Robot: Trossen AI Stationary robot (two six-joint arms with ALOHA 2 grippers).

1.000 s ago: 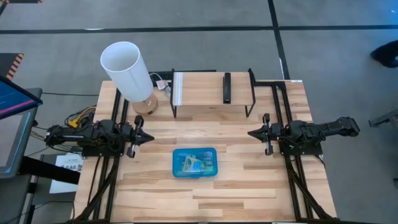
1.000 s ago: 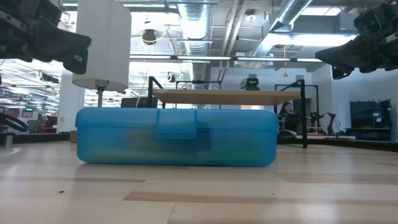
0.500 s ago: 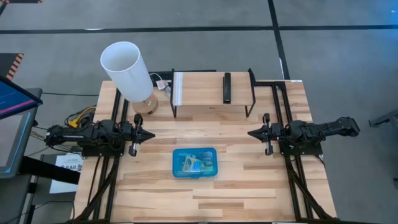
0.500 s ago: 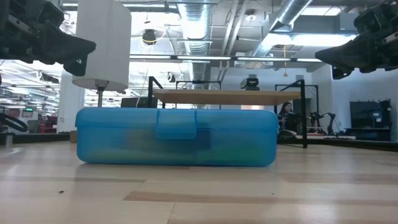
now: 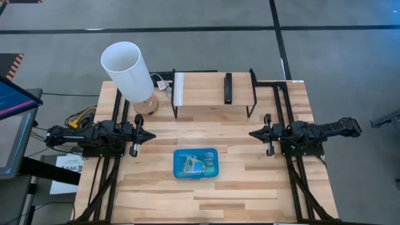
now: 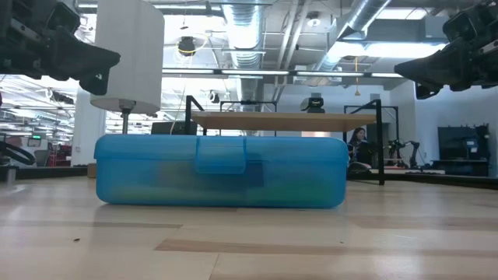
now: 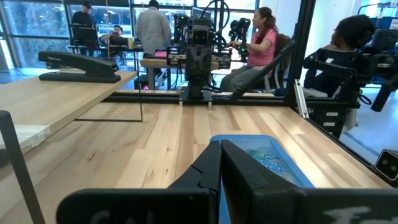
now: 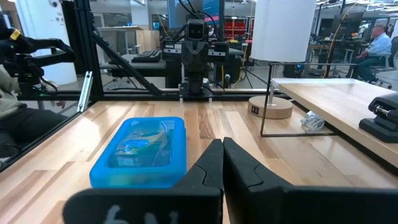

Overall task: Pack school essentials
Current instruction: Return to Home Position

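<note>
A closed blue translucent case (image 5: 195,164) lies flat on the table's middle, near the near edge; it also shows in the low view as the case (image 6: 221,171). Through its lid I see stationery, a blue-and-yellow printed pack among it (image 8: 138,144); the single items cannot be told apart. My left gripper (image 5: 152,134) hovers shut over the table's left side, raised above the wood. My right gripper (image 5: 252,133) hovers shut over the right side, facing it. Both are well clear of the case. In the left wrist view the case (image 7: 264,158) lies ahead of the shut fingers.
A white lamp (image 5: 130,74) stands at the far left. A wooden shelf on black legs (image 5: 212,94) spans the far middle, with a black bar-shaped object (image 5: 228,87) on it. People sit in the room beyond (image 7: 258,46). Bare wood lies around the case.
</note>
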